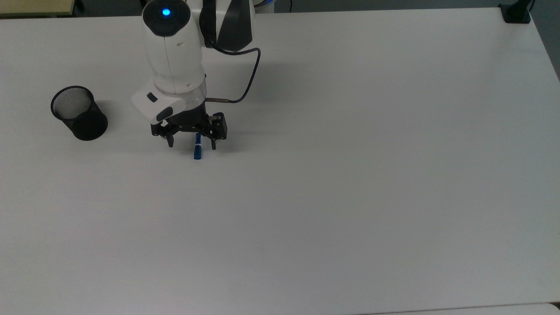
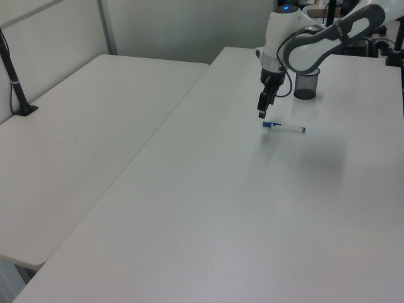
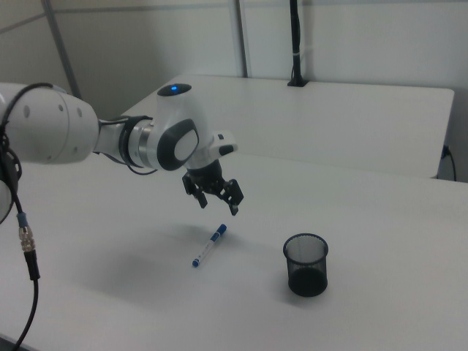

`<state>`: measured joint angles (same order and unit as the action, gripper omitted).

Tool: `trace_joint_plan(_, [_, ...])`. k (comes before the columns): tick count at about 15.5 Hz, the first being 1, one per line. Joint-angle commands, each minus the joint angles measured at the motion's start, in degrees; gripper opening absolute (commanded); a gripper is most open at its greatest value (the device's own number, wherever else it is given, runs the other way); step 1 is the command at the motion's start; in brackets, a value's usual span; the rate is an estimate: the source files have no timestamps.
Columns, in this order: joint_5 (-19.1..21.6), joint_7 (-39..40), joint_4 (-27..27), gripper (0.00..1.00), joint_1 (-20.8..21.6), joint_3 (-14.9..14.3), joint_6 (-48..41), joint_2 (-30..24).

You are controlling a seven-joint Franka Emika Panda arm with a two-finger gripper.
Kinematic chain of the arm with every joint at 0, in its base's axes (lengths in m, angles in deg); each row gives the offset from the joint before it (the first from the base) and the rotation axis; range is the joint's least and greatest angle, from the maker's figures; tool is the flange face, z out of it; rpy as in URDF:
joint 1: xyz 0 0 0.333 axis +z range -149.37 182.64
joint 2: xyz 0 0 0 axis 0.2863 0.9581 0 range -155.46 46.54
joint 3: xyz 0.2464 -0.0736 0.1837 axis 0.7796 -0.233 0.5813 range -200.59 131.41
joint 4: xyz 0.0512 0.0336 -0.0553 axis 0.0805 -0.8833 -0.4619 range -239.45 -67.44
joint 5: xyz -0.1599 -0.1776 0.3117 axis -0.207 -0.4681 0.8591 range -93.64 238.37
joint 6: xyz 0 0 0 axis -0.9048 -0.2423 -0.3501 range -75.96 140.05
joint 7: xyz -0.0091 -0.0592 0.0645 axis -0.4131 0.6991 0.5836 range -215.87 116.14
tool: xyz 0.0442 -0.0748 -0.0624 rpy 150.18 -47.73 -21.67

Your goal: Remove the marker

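The marker [image 1: 197, 151], white with a blue cap, lies flat on the white table [image 1: 350, 175]. It also shows in the left view as the marker [image 2: 284, 127] and in the right view as the marker [image 3: 209, 246]. My gripper [image 1: 191, 145] hangs open just above the cap end, one finger on each side, touching nothing. The left view has the gripper [image 2: 262, 112] raised clear of the table, and the right view has the gripper [image 3: 218, 206] above the pen with its jaws spread.
A black mesh cup [image 1: 78, 113] stands upright at the top view's left, apart from the marker; its inside looks empty. It also stands in the cup [image 2: 306, 84] and cup [image 3: 306, 265] positions. A black post base [image 1: 516, 13] sits at the table's far right corner.
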<state>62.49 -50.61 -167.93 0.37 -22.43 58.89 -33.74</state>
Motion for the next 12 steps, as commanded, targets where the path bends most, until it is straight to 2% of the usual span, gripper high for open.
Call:
trace_joint_plan(1, [-0.9, -1.8, 2.3, 1.0, 0.4, -0.2, -9.6, -7.1])
trace_joint_plan(5, [-0.3, -1.9, 7.7, 1.0, 0.7, -0.1, -21.8, -11.4])
trace_joint_plan(9, [0.1, -2.0, 7.5, 1.0, 2.8, -0.3, -28.1, -17.5])
trace_joint_plan(12, [3.6, -3.1, 7.4, 1.0, 4.9, -2.3, -32.5, -21.4])
